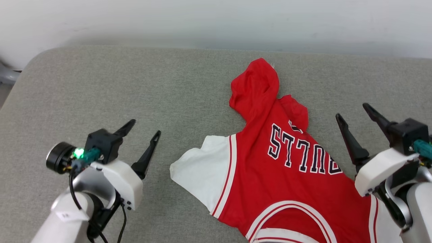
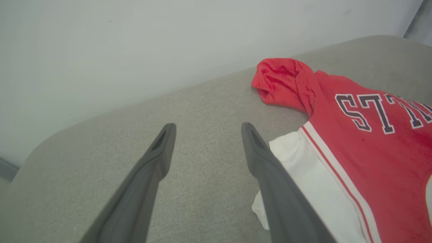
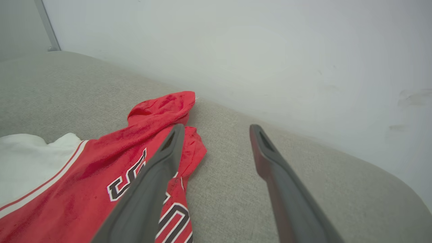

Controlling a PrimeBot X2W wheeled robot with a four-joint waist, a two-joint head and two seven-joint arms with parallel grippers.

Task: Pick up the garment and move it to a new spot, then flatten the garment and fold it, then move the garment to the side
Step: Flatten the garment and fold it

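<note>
The garment, a red jersey T-shirt with white sleeves and dark outlined lettering, lies rumpled on the grey cushioned surface, its collar toward me and its hem bunched into a peak at the far end. My left gripper hovers open to the left of the white sleeve, apart from it. At the shirt's right edge my right gripper stands open with nothing between its fingers. In the right wrist view the garment lies left of the gripper. In the left wrist view the gripper is empty.
A pale wall runs along the far edge of the grey surface. The surface's rounded corner is at the far left, with a grey object beyond it. Bare fabric stretches left of the shirt.
</note>
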